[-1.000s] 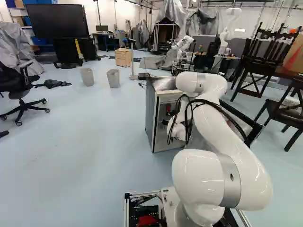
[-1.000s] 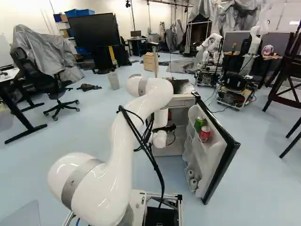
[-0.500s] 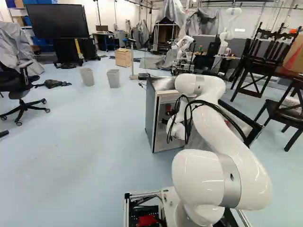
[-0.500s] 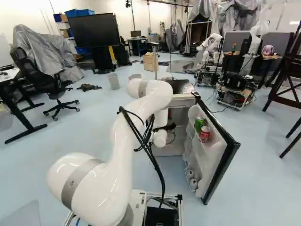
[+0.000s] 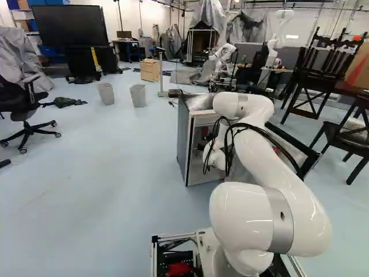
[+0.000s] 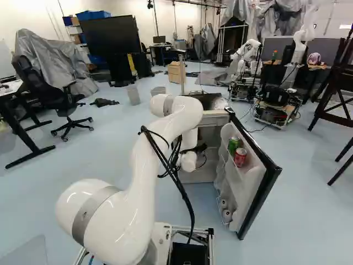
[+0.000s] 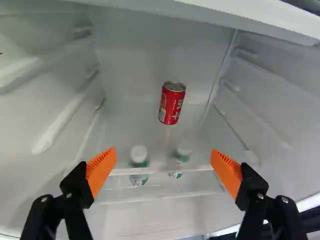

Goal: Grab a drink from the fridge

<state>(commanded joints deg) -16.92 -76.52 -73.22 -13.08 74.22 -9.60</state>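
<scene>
My gripper (image 6: 201, 148) reaches into the open fridge (image 5: 183, 141), partly hidden by the arm and its cables. In the wrist view the gripper (image 7: 163, 160) stands wide open with nothing between its orange pads. A red can (image 7: 172, 103) stands upright on the fridge shelf, ahead of the fingers and roughly midway between their lines. Two white-capped bottles (image 7: 139, 154) (image 7: 184, 151) show lower down, beyond the fingertips. In the open door's rack are a green can (image 6: 234, 144) and another red can (image 6: 240, 157).
The fridge door (image 6: 255, 182) stands open to the arm's right. Fridge side walls (image 7: 45, 110) flank the gripper, and an edge (image 7: 240, 15) runs across above it. Another robot (image 6: 248, 61) stands behind the fridge; dark chairs (image 5: 334, 63) are at the right of the left base view.
My arm's upper joint has sunk slightly, while its wrist part has barely shifted within the fridge opening. The base, the fridge and the door's cans have not moved.
</scene>
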